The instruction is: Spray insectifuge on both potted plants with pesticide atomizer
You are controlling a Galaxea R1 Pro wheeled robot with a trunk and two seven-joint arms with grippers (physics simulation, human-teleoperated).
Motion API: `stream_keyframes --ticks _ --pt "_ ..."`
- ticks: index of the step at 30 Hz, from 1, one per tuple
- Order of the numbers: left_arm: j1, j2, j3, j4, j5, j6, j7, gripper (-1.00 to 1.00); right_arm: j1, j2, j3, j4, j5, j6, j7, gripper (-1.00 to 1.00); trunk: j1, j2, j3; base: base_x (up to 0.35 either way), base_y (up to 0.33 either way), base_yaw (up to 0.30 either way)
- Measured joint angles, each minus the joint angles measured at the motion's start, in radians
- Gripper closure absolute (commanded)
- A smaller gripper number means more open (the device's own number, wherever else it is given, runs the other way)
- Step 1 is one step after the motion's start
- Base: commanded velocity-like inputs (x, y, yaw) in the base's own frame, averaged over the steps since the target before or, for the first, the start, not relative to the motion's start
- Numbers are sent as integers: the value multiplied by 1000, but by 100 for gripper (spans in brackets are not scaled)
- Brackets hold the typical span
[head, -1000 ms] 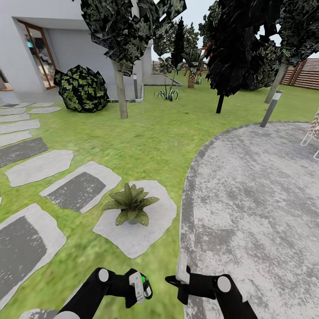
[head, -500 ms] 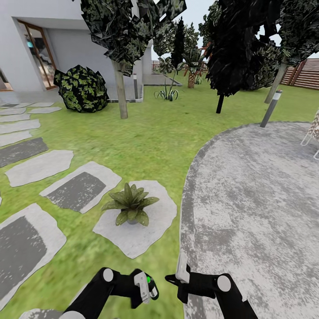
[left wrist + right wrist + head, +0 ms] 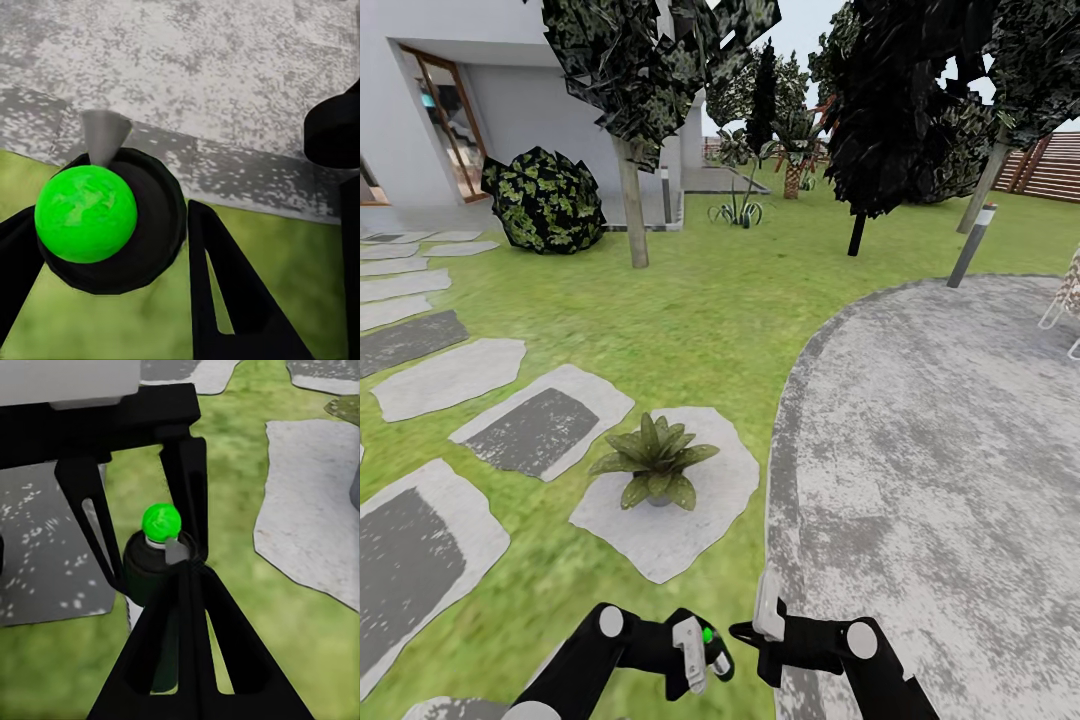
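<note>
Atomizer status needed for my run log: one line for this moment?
atomizer: in left gripper | right gripper: beside it | potted plant: on stepping stone, ahead

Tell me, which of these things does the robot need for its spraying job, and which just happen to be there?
Needed:
- atomizer, in the left gripper
- potted plant on a stepping stone

Just there:
- patio
- lamp post
- bush
- trees
- fence
- house
</note>
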Motion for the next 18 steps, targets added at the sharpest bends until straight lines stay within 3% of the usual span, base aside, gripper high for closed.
stream_keyframes --ticks 18 --pt "0 -22 0 0 1 -12 0 100 0 0 0 3 1 0 -1 100 0 0 0 0 0 0"
